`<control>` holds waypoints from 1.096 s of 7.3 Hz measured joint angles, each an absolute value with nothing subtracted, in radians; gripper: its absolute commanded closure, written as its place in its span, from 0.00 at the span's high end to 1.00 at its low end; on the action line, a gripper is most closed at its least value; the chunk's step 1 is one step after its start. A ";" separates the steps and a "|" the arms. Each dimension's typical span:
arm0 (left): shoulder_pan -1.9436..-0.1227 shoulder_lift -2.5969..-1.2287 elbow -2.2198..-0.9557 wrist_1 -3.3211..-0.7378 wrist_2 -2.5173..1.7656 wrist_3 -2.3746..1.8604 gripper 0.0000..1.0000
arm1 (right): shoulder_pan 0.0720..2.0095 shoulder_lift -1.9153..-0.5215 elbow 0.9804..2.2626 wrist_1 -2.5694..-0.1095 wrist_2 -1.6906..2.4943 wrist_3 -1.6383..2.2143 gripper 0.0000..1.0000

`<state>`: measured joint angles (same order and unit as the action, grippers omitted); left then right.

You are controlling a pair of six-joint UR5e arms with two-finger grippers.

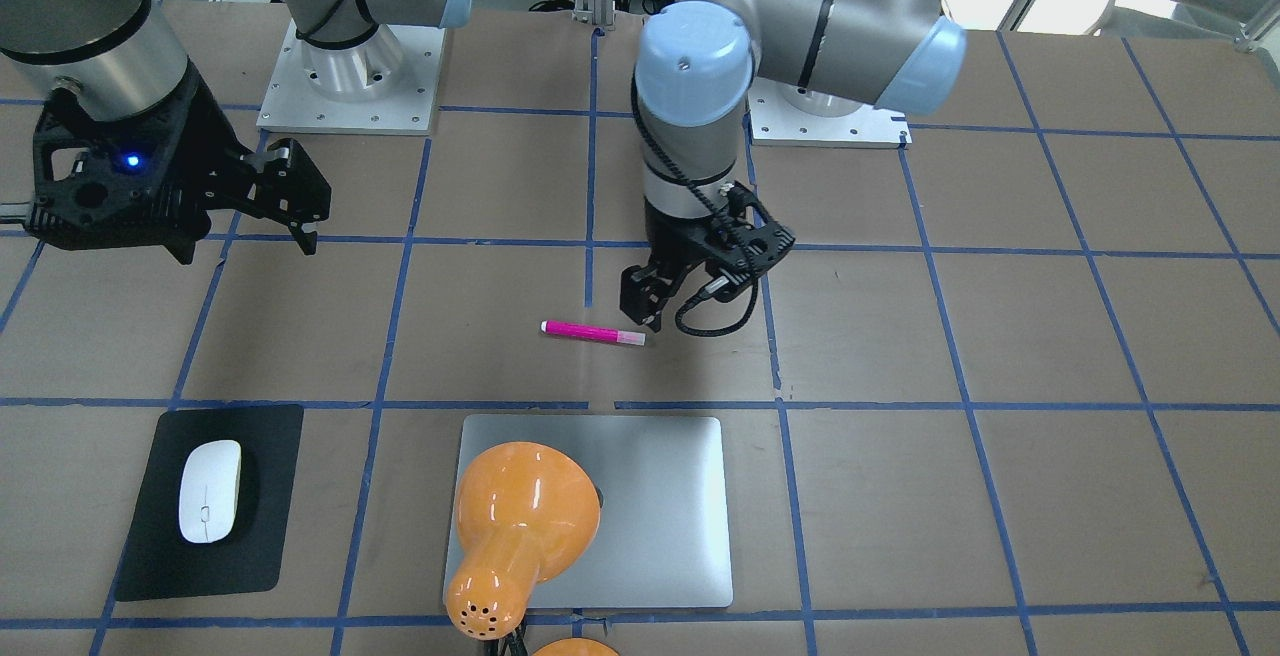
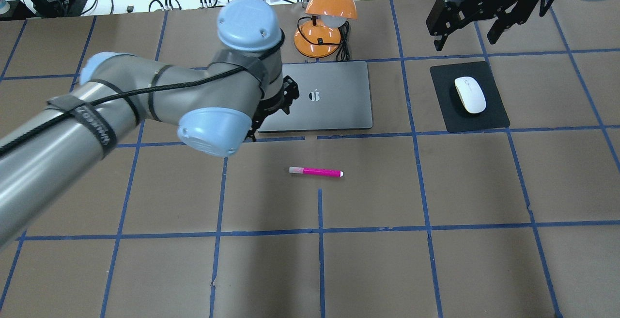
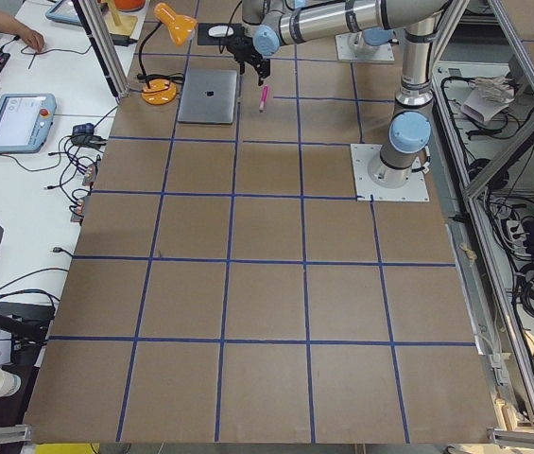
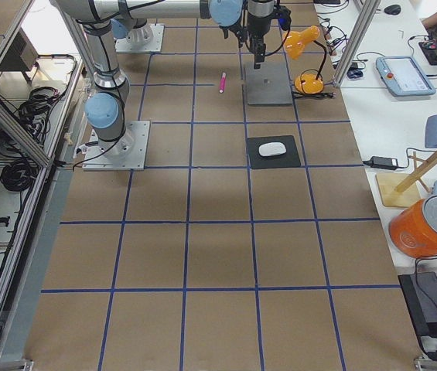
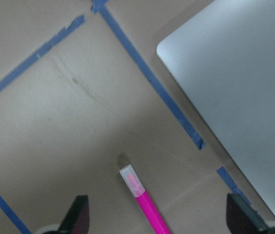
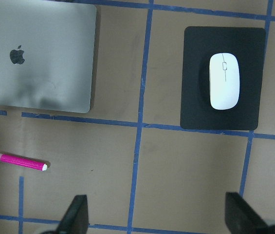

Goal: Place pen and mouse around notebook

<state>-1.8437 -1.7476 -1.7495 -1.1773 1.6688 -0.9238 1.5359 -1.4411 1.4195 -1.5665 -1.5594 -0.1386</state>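
The magenta pen (image 1: 592, 332) lies flat on the brown table, on the robot's side of the silver notebook (image 2: 339, 104). My left gripper (image 1: 645, 314) hangs open well above the pen's pale capped end. In the left wrist view the pen (image 5: 147, 207) runs up between the two spread fingertips (image 5: 79, 217), untouched. The white mouse (image 2: 470, 95) rests on a black mat (image 2: 489, 120) beside the notebook. Well above the table near the mat, my right gripper (image 2: 467, 37) is open and holds nothing. Its wrist view looks down on the mouse (image 6: 224, 81), the notebook (image 6: 45, 63) and the pen (image 6: 15, 160).
An orange desk lamp (image 2: 329, 3) stands at the notebook's far edge, and in the front-facing view its shade (image 1: 520, 516) covers part of the lid. Blue tape lines grid the table. Bare table stretches on the robot's side of the pen and to the left of the notebook.
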 measured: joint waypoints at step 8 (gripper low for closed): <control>-1.505 -1.487 -1.654 -1.601 1.537 -0.063 1.00 | 1.553 -1.447 1.470 -1.612 -1.580 -0.026 1.00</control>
<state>-1.5054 -1.4867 -1.6537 -1.6014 1.5369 -0.0625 1.5528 -1.4470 1.4699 -1.6121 -1.5802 -0.0264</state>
